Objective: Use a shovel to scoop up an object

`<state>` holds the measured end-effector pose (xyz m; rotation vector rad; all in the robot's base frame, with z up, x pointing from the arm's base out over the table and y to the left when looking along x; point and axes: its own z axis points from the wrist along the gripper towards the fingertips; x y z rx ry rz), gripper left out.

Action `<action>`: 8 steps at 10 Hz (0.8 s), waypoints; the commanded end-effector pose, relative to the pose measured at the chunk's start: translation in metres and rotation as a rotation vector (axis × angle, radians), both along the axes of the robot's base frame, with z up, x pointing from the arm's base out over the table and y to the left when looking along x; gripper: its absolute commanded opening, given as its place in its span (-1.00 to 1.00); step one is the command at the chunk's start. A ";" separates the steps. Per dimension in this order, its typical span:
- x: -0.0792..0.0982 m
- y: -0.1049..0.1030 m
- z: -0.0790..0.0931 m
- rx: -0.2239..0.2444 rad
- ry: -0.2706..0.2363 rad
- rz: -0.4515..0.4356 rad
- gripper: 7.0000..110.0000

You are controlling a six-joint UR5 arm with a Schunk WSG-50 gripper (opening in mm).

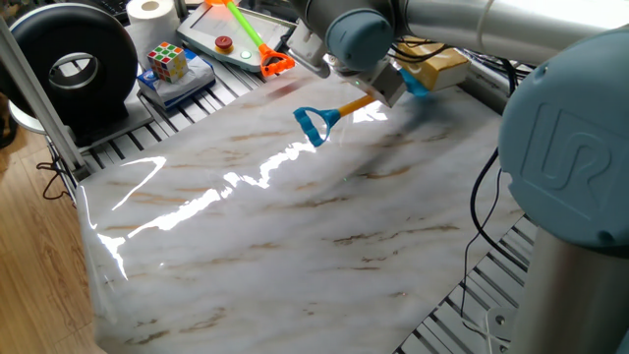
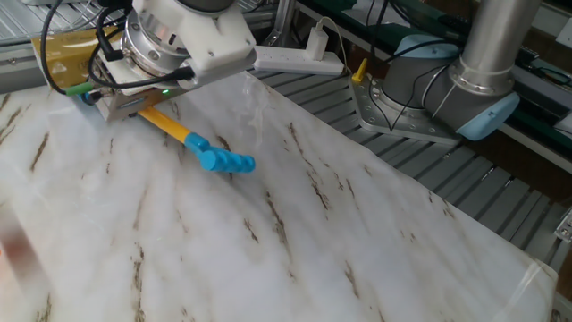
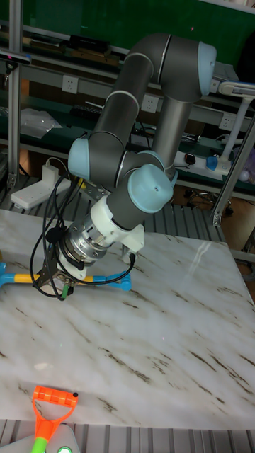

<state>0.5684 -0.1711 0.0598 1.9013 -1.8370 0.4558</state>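
- The marble-look table point(image 1: 295, 226) takes up most of the scene.
- UR5 arm point(image 3: 142, 127) leans low over the far edge.
- Tan block point(image 1: 439, 67) sits at the table edge, right at the shovel's blade.
- Shovel point(image 1: 334, 108) lies tilted, its blue loop end out over the marble.
- The claw point(image 2: 112, 103) is pinching the shovel's yellow shaft.

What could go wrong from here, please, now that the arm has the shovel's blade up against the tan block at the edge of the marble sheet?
1. The tan block sits at the marble sheet's far edge, so the shovel may push it off rather than slide under it.
2. The gripper holds the shovel by the middle of its shaft, with both ends sticking out; the tool could twist in the grip.
3. Cables loop close around the block and could snag.
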 end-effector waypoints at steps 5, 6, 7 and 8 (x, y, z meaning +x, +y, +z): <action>0.012 -0.013 0.008 -0.060 -0.092 -0.051 -1.00; 0.016 -0.007 0.003 -0.028 -0.105 -0.049 -1.00; 0.018 0.000 -0.001 0.001 -0.125 -0.063 -1.00; 0.019 0.004 -0.004 0.021 -0.134 -0.073 -1.00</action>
